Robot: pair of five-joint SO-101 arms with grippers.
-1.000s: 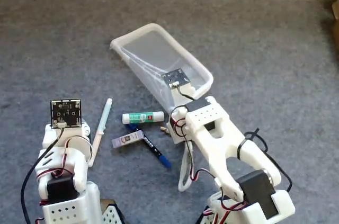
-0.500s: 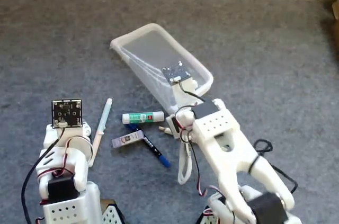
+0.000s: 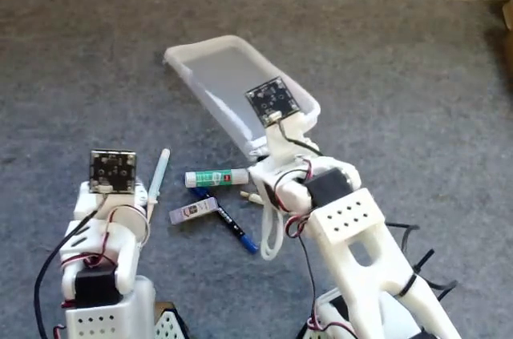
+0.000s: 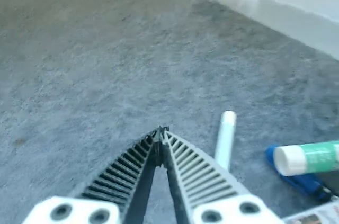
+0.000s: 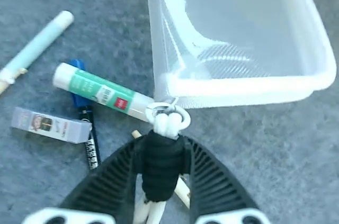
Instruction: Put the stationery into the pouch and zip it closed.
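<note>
Currently, none of the task is complete, and you should log it at the opening stage. The pouch (image 3: pixel 224 74) lies upper centre of the high view on the grey carpet (image 3: pixel 401 74). It is translucent, its mouth looks open, and nothing shows inside it. All five stationery items are outside it, grouped at lower left of centre. The glue stick (image 3: pixel 216 178) lies just below the pouch's near corner. The blue pen (image 3: pixel 232 227) runs diagonally beneath it. The small box (image 3: pixel 193 211) lies against that pen's left side. The pale pen (image 3: pixel 158 175) lies a little further left, apart from the others. Your right gripper (image 5: pixel 160 152) sits at the pouch's near corner, its jaws pinching the black pull (image 5: pixel 159 181). That pull is joined to the pouch corner by a white cord ring (image 5: pixel 168 118). I judge this grip to be steadying or positioning the pouch, not zipping it, since no item has been loaded. Your left gripper (image 4: pixel 160 131) hangs low over bare carpet beside the pale pen, with its jaws pressed together and nothing between them. Outstanding work: five items to lift and place inside, then the zip to run shut. Risk noted: the pouch is light and may drag on the carpet when the pull is tugged.
</note>
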